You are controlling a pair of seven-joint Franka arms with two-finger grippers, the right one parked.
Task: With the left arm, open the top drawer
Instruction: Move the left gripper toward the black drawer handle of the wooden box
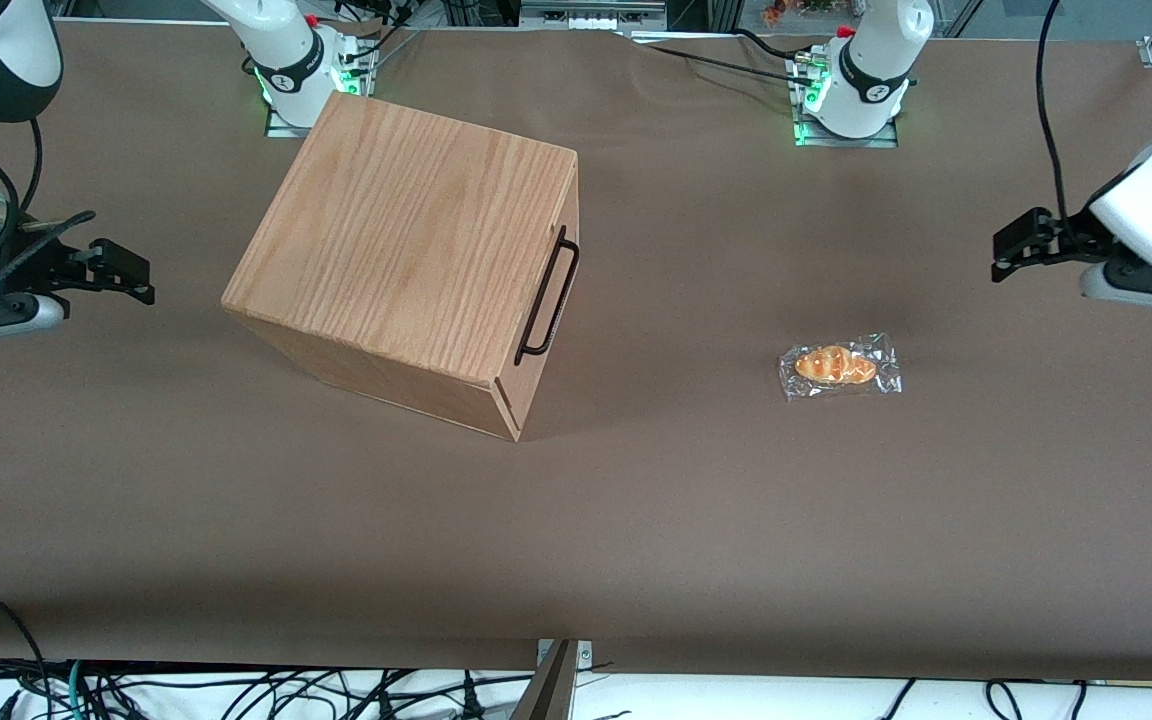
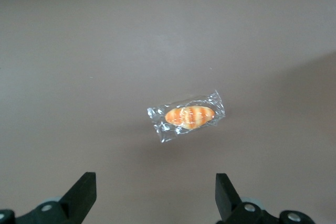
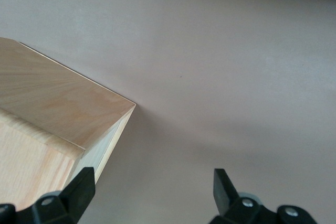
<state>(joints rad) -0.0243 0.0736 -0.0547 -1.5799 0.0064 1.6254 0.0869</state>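
Right now the left arm (image 1: 1151,205) hangs above the working arm's end of the tabletop (image 1: 696,500), well apart from the wooden cabinet (image 1: 406,260). Its pincer (image 1: 1011,250) is spread wide with nothing between the fingers (image 2: 81,195), as the wrist view shows: two black fingertips stand far apart with bare brown surface between them.

Under that wrist camera lies a small bun in a clear wrapper (image 2: 188,116), flat on the brown covering. From the front it sits between the cabinet and the left arm, nearer to the front camera than the pincer (image 1: 839,366).

On the cabinet, the top drawer (image 1: 548,300) is shut, its front flush with the box. That front faces toward the working arm's end of the tabletop, and its long thin black bar handle (image 1: 548,296) runs along it, standing a little off the wood. Nothing touches the handle. The cabinet stands turned at an angle on the tabletop, one corner pointing toward the front camera. Its oak top shows a plain grain and carries nothing.
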